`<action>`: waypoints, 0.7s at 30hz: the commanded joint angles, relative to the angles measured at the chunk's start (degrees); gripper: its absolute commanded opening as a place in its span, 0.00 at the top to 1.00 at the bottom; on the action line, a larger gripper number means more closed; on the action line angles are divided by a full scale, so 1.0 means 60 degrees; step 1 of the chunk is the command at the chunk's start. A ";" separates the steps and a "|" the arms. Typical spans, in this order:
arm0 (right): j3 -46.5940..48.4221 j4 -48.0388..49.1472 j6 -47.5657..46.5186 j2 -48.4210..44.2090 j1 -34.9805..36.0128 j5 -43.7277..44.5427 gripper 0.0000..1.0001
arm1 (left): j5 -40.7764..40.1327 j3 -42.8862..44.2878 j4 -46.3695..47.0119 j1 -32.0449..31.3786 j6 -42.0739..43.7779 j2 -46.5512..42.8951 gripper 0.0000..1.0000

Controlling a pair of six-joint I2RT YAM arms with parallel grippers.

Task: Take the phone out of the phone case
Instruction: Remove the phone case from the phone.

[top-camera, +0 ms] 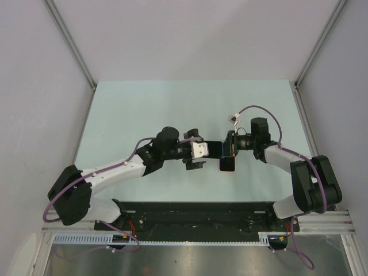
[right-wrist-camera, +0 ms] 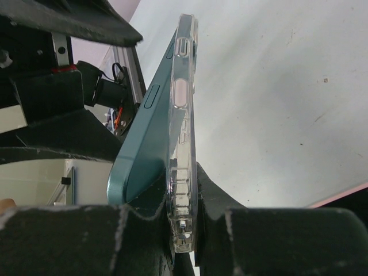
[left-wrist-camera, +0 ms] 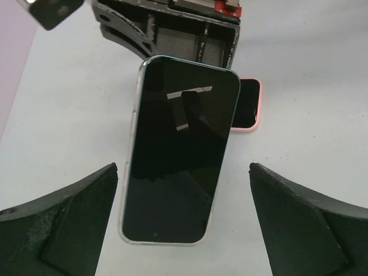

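Note:
The phone, teal-edged with a dark screen, is held off the table between my two grippers. In the right wrist view its near end stands peeled away from the clear case. My right gripper is shut on the end of the clear case, with one finger between case and phone. It also shows in the top view. My left gripper is open, with one finger on each side of the phone's free end and touching nothing. It also shows in the top view.
A pink-edged dark phone or case lies flat on the pale green table, just under and in front of the held phone, and also shows in the left wrist view. A purple cable runs along the right arm to its wrist camera. Grey walls enclose the table.

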 commanded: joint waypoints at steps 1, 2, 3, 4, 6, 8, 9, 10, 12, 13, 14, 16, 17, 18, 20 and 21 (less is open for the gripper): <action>0.0515 0.0241 0.0166 0.0047 0.0036 -0.0202 1.00 | 0.0033 0.0639 -0.0090 -0.0205 0.0190 0.0244 0.00; 0.0515 0.0227 0.0138 0.0032 0.0036 -0.0202 1.00 | 0.0033 0.0654 -0.0104 -0.0263 0.0160 0.0346 0.00; 0.0515 0.0198 0.0108 0.0047 0.0036 -0.0217 1.00 | 0.0106 0.0697 -0.0163 -0.0293 0.0160 0.0391 0.00; 0.0515 0.0183 0.0093 0.0047 0.0036 -0.0217 1.00 | 0.0063 0.0756 -0.0178 -0.0322 0.0160 0.0435 0.00; 0.0515 0.0154 0.0064 0.0047 0.0065 -0.0231 1.00 | -0.0083 0.0815 -0.0178 -0.0439 0.0218 0.0581 0.00; 0.0515 0.0125 0.0049 0.0047 0.0109 -0.0232 1.00 | -0.0186 0.0859 -0.0178 -0.0483 0.0248 0.0669 0.00; 0.0515 0.0095 0.0020 0.0061 0.0109 -0.0261 1.00 | -0.0230 0.0932 -0.0178 -0.0498 0.0233 0.0771 0.00; 0.0529 0.0095 0.0020 0.0047 0.0124 -0.0275 1.00 | -0.0288 0.0947 -0.0178 -0.0512 0.0248 0.0787 0.00; 0.0530 0.0080 0.0005 0.0047 0.0124 -0.0334 1.00 | -0.0289 0.1005 -0.0178 -0.0527 0.0262 0.0889 0.00; 0.0530 0.0080 0.0020 0.0047 0.0153 -0.0363 1.00 | -0.0347 0.1020 -0.0178 -0.0542 0.0262 0.0918 0.00; 0.0544 0.0080 0.0020 0.0047 0.0139 -0.0363 1.00 | -0.0362 0.1020 -0.0178 -0.0556 0.0262 0.0933 0.00; 0.0544 0.0066 0.0035 0.0032 0.0139 -0.0407 1.00 | -0.0435 0.1064 -0.0178 -0.0586 0.0291 0.1050 0.00; 0.0544 0.0066 0.0020 0.0047 0.0153 -0.0422 1.00 | -0.0508 0.1064 -0.0163 -0.0615 0.0321 0.1065 0.00; 0.0544 0.0051 0.0035 0.0032 0.0168 -0.0451 1.00 | -0.0538 0.1093 -0.0163 -0.0615 0.0364 0.1109 0.00; 0.0544 0.0065 0.0035 0.0032 0.0168 -0.0480 1.00 | -0.0626 0.1108 -0.0134 -0.0644 0.0394 0.1182 0.00; 0.0544 0.0051 0.0020 0.0003 0.0168 -0.0495 1.00 | -0.0640 0.1123 -0.0134 -0.0644 0.0409 0.1211 0.00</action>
